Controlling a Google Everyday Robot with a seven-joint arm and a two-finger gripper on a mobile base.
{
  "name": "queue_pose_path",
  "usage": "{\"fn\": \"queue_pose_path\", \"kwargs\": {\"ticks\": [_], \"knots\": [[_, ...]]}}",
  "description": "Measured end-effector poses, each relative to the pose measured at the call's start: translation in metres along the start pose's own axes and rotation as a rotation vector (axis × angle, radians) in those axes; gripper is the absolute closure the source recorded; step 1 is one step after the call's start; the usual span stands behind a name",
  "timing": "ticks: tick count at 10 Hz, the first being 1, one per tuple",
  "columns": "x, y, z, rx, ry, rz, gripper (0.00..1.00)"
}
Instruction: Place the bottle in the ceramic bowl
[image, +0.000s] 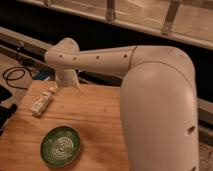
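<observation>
Our gripper (67, 84) hangs over the table's (102, 117) far edge; we cannot tell its grip. The slim white bottle (42, 103) lies nearby, toward the left edge.

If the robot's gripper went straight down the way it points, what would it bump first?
Probably the wooden table, near its far edge. The gripper points down just beside the cap end of the bottle, so it likely misses it, though depth is unclear.
</observation>
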Motion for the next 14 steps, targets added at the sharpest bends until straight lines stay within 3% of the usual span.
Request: {"fn": "queue_pose_path", "kwargs": {"ticks": [2, 3, 5, 7, 9, 11, 14], "knots": [[-0.019, 0.032, 0.003, -0.038, -0.015, -0.065, 0.35], [-0.019, 0.032, 0.003, -0.038, -0.015, -0.065, 0.35], [-0.02, 0.027, 0.003, -0.032, -0.016, -0.059, 0.35], [-0.006, 0.019, 0.004, -0.018, 0.008, -0.011, 0.35], [0.018, -0.008, 0.006, 0.012, 0.028, 0.051, 0.35], [0.03, -0.025, 0.011, 0.023, 0.043, 0.066, 0.35], [0.022, -0.025, 0.029, 0.031, 0.064, 0.052, 0.35]]}}
